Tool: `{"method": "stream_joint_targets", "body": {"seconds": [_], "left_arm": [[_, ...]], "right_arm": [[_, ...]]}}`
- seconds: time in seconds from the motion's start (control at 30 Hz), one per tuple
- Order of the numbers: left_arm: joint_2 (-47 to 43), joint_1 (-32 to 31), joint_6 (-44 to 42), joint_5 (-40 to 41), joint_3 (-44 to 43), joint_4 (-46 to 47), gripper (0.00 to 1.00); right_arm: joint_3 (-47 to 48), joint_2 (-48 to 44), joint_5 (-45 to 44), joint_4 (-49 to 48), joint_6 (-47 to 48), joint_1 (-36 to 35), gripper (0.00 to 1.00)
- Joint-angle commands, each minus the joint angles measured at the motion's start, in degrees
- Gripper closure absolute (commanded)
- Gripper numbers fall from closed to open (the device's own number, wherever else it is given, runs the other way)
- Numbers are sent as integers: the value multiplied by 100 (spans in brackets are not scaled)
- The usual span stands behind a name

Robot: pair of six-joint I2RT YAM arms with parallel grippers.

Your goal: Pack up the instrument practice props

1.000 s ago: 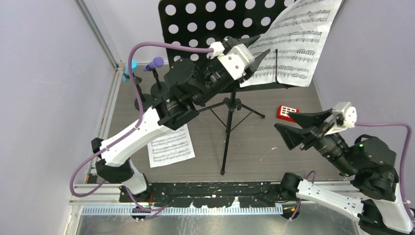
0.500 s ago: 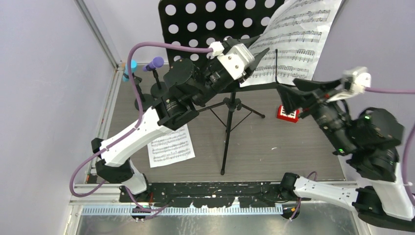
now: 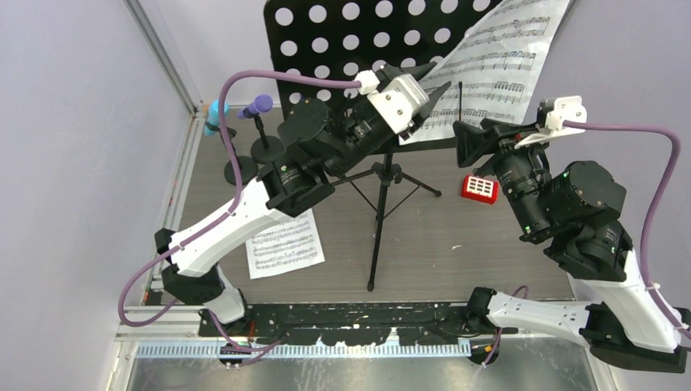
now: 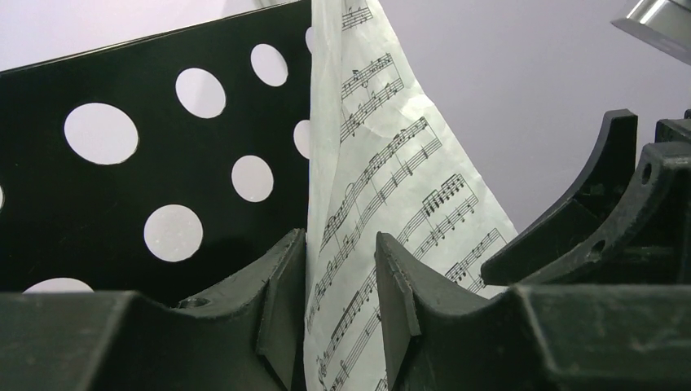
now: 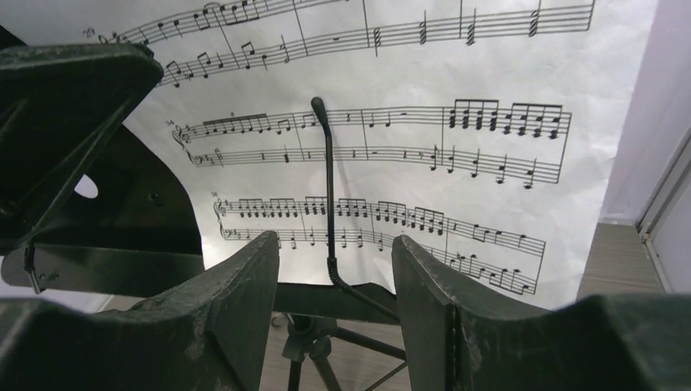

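The black perforated music rack (image 3: pixel 350 32) stands on its tripod (image 3: pixel 377 228) at the back centre. A white sheet-music page (image 3: pixel 497 73) leans on its right side. My left gripper (image 3: pixel 432 79) is open. Its fingers straddle the page's left edge (image 4: pixel 391 187), with a gap still showing beside the paper. My right gripper (image 3: pixel 466 140) is open too, just in front of the page's lower part (image 5: pixel 407 163) and the rack's wire page holder (image 5: pixel 328 187). A second page (image 3: pixel 283 242) lies flat on the table. Purple (image 3: pixel 261 104) and cyan (image 3: pixel 216 110) microphones stand in black round-based holders (image 3: pixel 266 151) at the back left.
A small red block with a white grid (image 3: pixel 479 188) lies on the table under my right gripper. Lilac walls close in on the left and right, with a metal frame post (image 3: pixel 163 53) at the back left. The tripod legs spread across the table's middle.
My right arm swung up and back from beside the red block to the rack's lower right, its jaws narrowing a little. My left gripper stayed at the page's edge.
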State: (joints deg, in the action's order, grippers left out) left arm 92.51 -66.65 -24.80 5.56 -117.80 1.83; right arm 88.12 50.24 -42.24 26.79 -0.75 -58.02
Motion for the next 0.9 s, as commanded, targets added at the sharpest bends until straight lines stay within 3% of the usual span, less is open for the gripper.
{"method": "stream_joint_targets", "body": {"seconds": [0.0, 0.47, 0.73, 0.87], "left_arm": [[-50, -35, -94, 68, -126, 143, 62], [-109, -38, -93, 68, -48, 143, 62], [-125, -32, -97, 85, -38, 160, 66], [-112, -32, -93, 94, -43, 160, 67]], "right_arm": [[12, 134, -226, -419, 175, -25, 42], [8, 445, -448, -575, 296, -23, 51], [-183, 361, -601, -765, 390, -17, 72], [-265, 296, -678, -864, 426, -19, 91]]}}
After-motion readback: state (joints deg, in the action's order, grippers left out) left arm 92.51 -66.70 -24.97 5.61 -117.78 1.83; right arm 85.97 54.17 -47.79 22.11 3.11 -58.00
